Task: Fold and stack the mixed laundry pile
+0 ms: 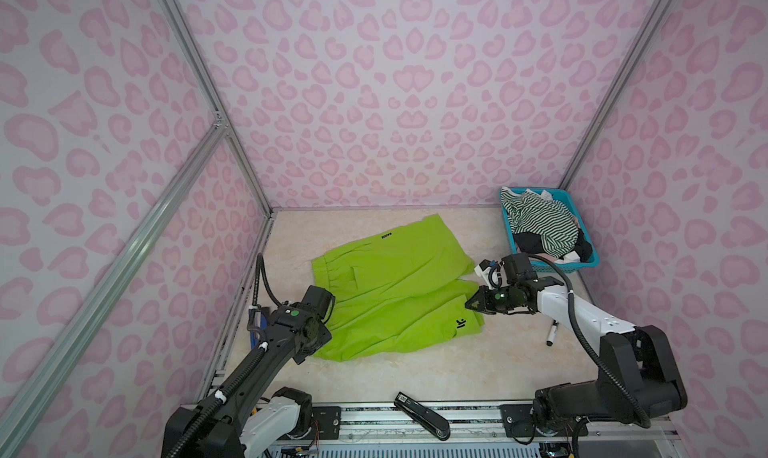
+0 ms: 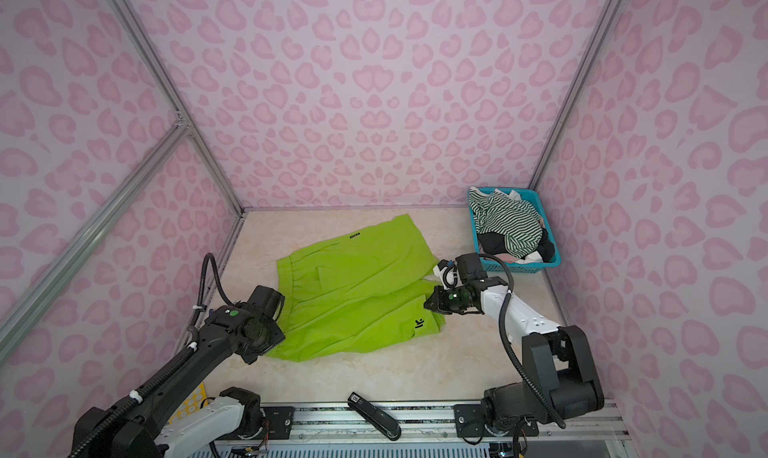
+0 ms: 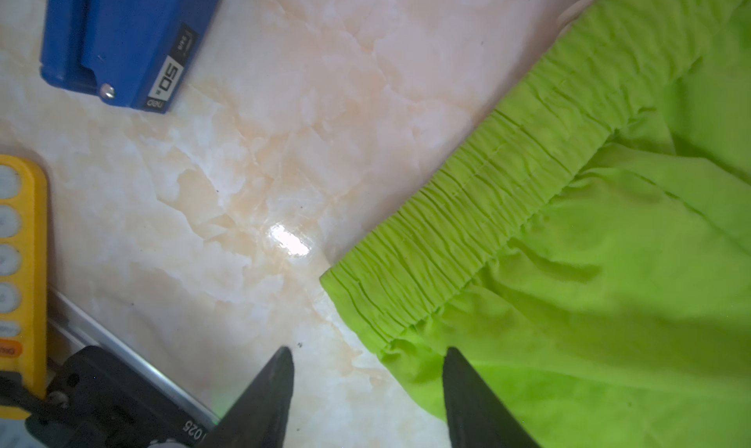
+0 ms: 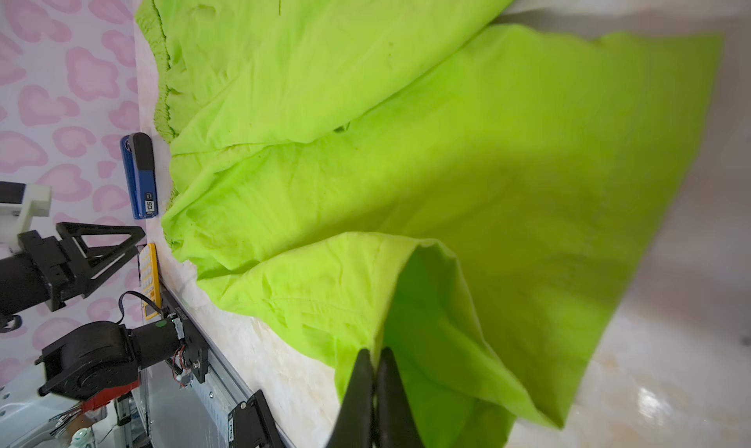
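**Top views:** the lime-green shorts (image 1: 395, 294) lie spread on the desk (image 1: 415, 377) at mid-field, waistband toward the left arm (image 1: 266, 352), legs toward the right; this flat layout is judged to serve as the folding station. The rest of the mixed laundry pile (image 1: 544, 231), striped top (image 1: 540, 221) uppermost over black and pale pieces, sits in the teal basket (image 1: 577, 267) at the far right corner; it is well apart from the fold area, so it cannot tangle with the garment in hand. The right fingers (image 1: 478, 302) meet the hem of the near leg, just beside the black logo (image 1: 461, 323); the left arm covers the near waistband corner from above. A marker (image 1: 552, 333) lies beside the right arm; a black stapler (image 1: 422, 414) rests on the front rail; neither touches the cloth.

**Left wrist view:** the left fingers (image 3: 268, 397) stand roughly half open and empty; one tip is over bare desk, the other over fabric just beside the gathered waistband (image 3: 467, 230) corner; this straddle is judged to prepare a pinch there. A blue stapler (image 3: 126, 43) and a yellow panel (image 3: 22, 263) lie clear of the cloth.

**Right wrist view:** the right fingers are closed tight on the leg hem; the cloth rises from the desk into an open loop at the grip; a pinch at the hem edge is judged to let the leg be carried across as a fold.
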Controlling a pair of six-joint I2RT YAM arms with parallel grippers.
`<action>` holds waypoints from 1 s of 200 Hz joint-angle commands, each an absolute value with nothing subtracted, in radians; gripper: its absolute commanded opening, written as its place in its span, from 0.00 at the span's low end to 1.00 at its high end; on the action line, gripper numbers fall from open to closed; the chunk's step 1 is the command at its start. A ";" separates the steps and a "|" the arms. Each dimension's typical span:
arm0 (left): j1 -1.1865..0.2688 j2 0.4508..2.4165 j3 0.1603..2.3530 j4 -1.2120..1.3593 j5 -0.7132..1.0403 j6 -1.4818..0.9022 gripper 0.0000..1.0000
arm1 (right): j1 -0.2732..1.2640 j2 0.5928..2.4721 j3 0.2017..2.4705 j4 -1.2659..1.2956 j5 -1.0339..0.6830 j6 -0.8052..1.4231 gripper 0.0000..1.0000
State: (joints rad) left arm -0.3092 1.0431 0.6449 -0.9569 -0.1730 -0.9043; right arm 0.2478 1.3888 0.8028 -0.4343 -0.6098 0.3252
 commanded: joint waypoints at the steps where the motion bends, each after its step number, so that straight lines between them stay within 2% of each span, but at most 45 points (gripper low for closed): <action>1: -0.309 1.041 0.610 -0.949 -0.159 -0.932 0.61 | 0.231 1.354 0.798 -0.460 -0.589 0.325 0.00; 79: -0.308 1.070 0.503 -0.753 -0.065 -0.928 0.61 | 0.215 1.301 0.776 -0.479 -0.581 0.331 0.00; 109: -0.309 1.101 0.492 -0.709 -0.045 -0.916 0.54 | 0.215 1.290 0.769 -0.476 -0.577 0.339 0.00; 153: -0.309 1.127 0.479 -0.674 -0.049 -0.906 0.37 | 0.215 1.255 0.757 -0.492 -0.560 0.342 0.00; 156: -0.309 1.131 0.479 -0.669 -0.050 -0.904 0.32 | 0.215 1.251 0.754 -0.493 -0.559 0.341 0.00; 171: -0.309 1.156 0.489 -0.657 -0.051 -0.891 0.24 | 0.215 1.224 0.745 -0.506 -0.548 0.334 0.00; 200: -0.309 1.176 0.524 -0.679 -0.055 -0.846 0.03 | 0.215 1.111 0.722 -0.515 -0.499 0.326 0.00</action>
State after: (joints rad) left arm -0.3096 1.1614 0.5133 -0.6674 -0.0483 -0.8921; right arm 0.2150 1.1751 0.7391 -0.4950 -0.5438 0.3431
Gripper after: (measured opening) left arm 0.083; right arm 0.052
